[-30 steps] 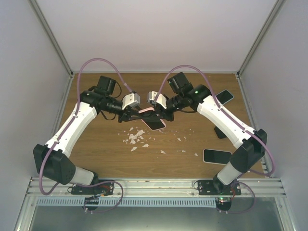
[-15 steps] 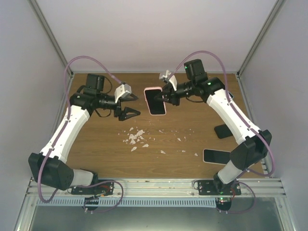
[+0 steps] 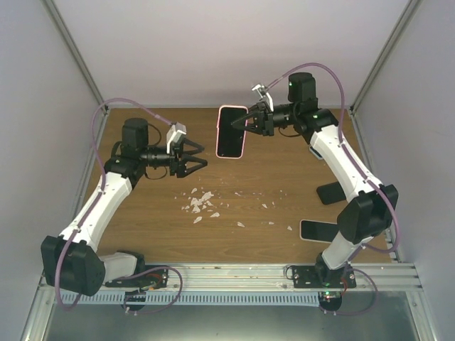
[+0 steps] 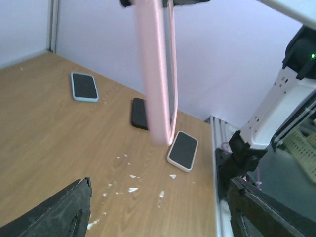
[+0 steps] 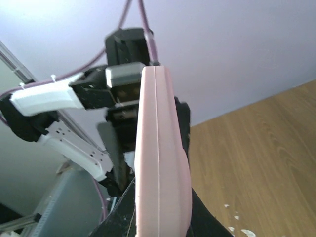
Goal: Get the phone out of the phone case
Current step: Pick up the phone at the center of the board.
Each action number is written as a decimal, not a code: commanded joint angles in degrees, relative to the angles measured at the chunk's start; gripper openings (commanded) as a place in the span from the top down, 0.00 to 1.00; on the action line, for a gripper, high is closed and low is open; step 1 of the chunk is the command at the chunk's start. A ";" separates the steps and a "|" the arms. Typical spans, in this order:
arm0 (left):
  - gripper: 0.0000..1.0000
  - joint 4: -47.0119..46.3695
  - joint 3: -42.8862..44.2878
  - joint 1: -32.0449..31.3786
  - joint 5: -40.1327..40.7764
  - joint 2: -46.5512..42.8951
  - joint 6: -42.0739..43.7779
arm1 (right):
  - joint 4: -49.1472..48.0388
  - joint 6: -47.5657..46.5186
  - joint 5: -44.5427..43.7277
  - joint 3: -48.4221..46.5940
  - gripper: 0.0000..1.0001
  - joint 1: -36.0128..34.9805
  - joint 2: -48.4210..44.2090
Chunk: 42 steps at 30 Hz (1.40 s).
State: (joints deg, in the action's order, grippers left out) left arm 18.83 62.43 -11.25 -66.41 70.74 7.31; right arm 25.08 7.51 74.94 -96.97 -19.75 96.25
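Right tool (image 3: 242, 122) is clenching the pink phone case (image 3: 243, 144), phone (image 3: 229, 133) inside, above the bench's (image 3: 277, 181) far edge; left tool (image 3: 204, 158) is hanging released, empty.

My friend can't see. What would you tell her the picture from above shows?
The right hand holds a pink-cased phone up over the brown table. The left hand is open and empty, a little way from it. White bits and other phones lie on the table.
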 commanded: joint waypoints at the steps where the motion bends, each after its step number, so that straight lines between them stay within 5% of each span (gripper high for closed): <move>1: 0.26 -13.78 -5.29 -0.56 -1.90 -1.59 -12.93 | -10.71 10.47 6.62 1.09 0.99 -0.02 -1.33; 42: 0.89 -15.27 -2.35 -5.66 3.48 5.32 -12.64 | -33.27 31.64 10.93 10.65 1.00 -0.02 -3.18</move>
State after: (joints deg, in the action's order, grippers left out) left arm 5.61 59.99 -16.80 -65.01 75.20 -7.25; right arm -1.76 32.60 79.15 -87.02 -19.16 95.88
